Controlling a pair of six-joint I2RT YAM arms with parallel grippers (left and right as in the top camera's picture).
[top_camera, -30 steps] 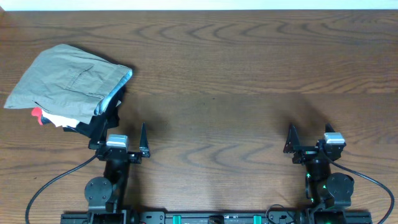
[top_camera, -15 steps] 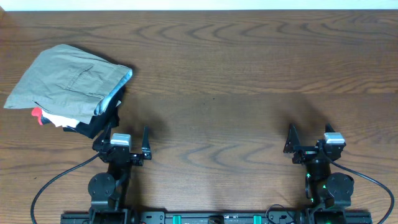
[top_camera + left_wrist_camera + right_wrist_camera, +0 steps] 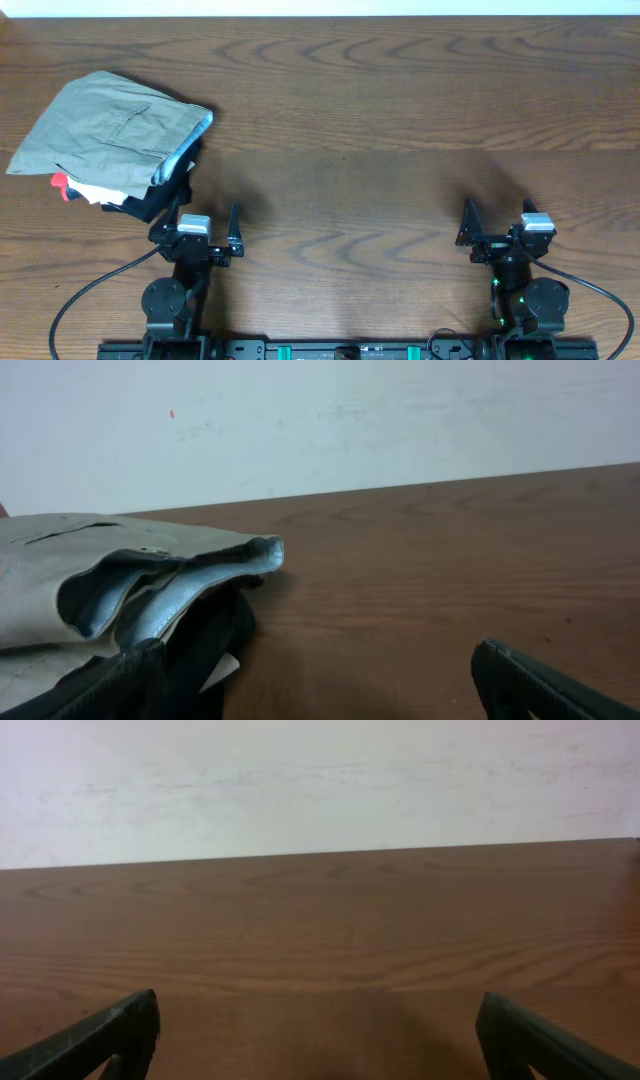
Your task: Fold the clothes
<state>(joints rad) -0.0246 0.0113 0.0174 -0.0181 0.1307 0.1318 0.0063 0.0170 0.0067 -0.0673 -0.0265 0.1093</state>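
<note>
The khaki shorts (image 3: 110, 128) lie folded on top of a pile at the table's far left, pocket up, with pale blue lining showing at the right edge. In the left wrist view the shorts (image 3: 60, 575) fill the left side, the blue lining curling at the edge. My left gripper (image 3: 200, 232) is open and empty, just below the pile; its left finger is next to the black garment. My right gripper (image 3: 497, 225) is open and empty at the near right, over bare wood.
Under the shorts lie a black garment (image 3: 160, 200), a white garment (image 3: 100, 193) and a red bit (image 3: 60, 185). The black garment also shows in the left wrist view (image 3: 205, 650). The wooden table (image 3: 400, 130) stretches right. A white wall stands beyond its far edge.
Between one second and half a second ago the left gripper sank slightly. Since then nothing has moved.
</note>
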